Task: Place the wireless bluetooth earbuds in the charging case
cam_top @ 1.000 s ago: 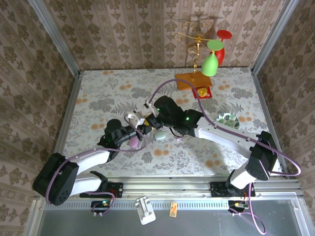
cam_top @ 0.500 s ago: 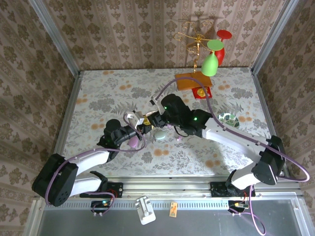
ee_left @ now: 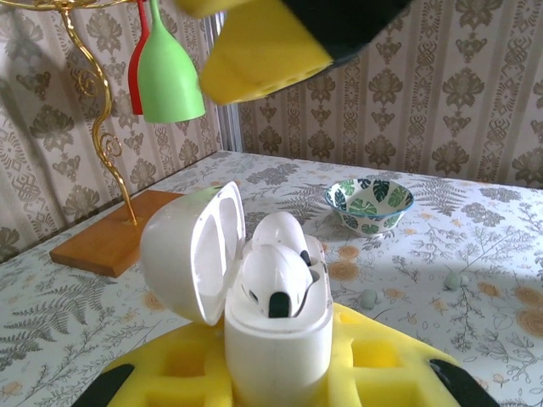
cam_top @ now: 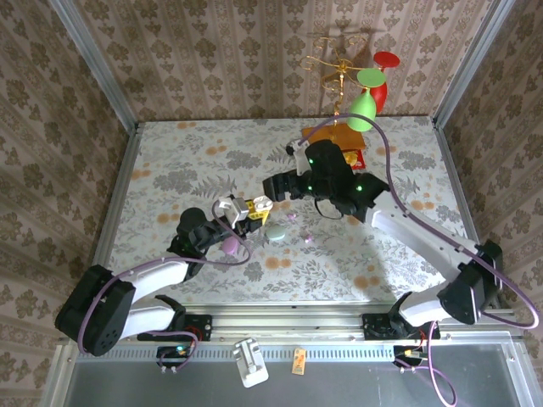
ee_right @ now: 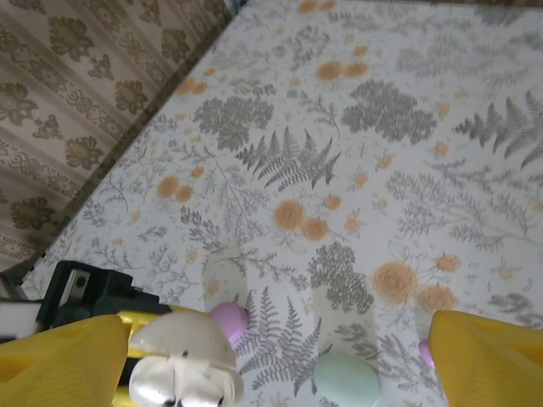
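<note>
My left pads (ee_left: 182,365) are yellow, edged with black; my right pads (ee_right: 488,356) are the same yellow. The charging case (ee_left: 276,343) is glossy white. Its 2 earbuds (ee_left: 273,275) are white, 1 with a black slot. The tablecloth (ee_right: 365,110) is pale, printed with grey ferns and orange flowers. On it I see a mint case (ee_right: 346,379) and a lilac case (ee_right: 229,320). The bowl (ee_left: 369,203) is white with green leaves.

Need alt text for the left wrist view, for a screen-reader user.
An open white charging case, lid swung left and two white earbuds sitting in it, is clamped between the yellow fingers of the left gripper. The right gripper's yellow finger hangs overhead. Behind are a leaf-patterned bowl and green and red glasses on a gold stand.
</note>
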You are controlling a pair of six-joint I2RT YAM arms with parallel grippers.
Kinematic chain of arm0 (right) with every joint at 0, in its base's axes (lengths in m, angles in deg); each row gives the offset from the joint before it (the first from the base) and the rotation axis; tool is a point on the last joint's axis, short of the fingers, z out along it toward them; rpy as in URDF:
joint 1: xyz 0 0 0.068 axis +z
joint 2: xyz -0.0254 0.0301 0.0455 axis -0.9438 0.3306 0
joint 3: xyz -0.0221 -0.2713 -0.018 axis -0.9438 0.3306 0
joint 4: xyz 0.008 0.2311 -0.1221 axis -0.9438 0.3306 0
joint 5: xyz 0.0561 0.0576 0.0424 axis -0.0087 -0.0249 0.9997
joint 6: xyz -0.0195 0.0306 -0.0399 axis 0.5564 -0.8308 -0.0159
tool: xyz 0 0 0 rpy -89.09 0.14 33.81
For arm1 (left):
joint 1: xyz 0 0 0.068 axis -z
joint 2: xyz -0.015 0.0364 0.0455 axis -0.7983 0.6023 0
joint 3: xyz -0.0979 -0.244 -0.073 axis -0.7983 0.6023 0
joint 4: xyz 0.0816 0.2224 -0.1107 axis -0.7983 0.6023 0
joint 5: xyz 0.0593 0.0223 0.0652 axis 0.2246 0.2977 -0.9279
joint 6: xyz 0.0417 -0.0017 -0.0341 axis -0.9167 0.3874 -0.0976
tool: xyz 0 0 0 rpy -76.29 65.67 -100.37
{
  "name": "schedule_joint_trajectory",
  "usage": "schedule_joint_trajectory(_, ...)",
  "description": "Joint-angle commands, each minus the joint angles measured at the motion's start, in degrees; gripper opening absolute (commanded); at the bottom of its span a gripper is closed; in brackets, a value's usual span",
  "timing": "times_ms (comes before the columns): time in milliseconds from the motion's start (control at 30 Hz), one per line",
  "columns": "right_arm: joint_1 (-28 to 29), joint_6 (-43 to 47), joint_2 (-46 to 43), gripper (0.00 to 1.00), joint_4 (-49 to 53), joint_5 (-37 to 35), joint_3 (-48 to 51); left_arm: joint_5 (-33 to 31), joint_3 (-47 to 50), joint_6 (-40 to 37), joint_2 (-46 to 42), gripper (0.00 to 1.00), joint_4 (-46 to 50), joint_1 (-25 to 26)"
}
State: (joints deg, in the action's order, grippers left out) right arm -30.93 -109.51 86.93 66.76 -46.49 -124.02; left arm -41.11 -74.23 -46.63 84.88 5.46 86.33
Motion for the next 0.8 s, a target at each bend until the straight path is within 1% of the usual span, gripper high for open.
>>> schedule_joint_trajectory(0,-0.03,-2.52,4.44,0.93,9.43,3.56,-4.90,1.85,0.81,-3.88,-1.25,0.03,-2.75,0.36)
schedule_joint_trajectory(200,-0.48,-0.82,11.68,0.94,19.01,6.15,-11.77,-0.09,1.85,-6.40,-1.21,0.03,-3.44,0.46)
schedule_joint_trajectory(333,-1.00,-1.15,12.51,0.94,19.97,8.65,-11.54,-2.18,2.48,-6.79,-0.66,0.03,-4.04,0.39)
schedule_joint_trajectory(467,-1.36,0.04,12.40,0.94,21.53,9.70,-11.24,-5.21,1.98,-4.17,-0.16,0.04,-4.07,0.04)
schedule_joint_trajectory(533,-1.45,1.44,11.65,0.94,21.34,10.59,-10.55,-5.88,1.65,-3.19,0.05,0.04,-4.07,-0.14)
schedule_joint_trajectory(633,-1.62,2.42,9.30,0.95,17.99,12.82,-7.86,-6.16,1.09,-1.33,0.46,0.04,-3.64,-0.53)
schedule_joint_trajectory(767,-2.15,2.83,6.94,0.95,15.47,13.37,-6.20,-5.50,0.81,-0.03,1.01,0.03,-3.63,-0.98)
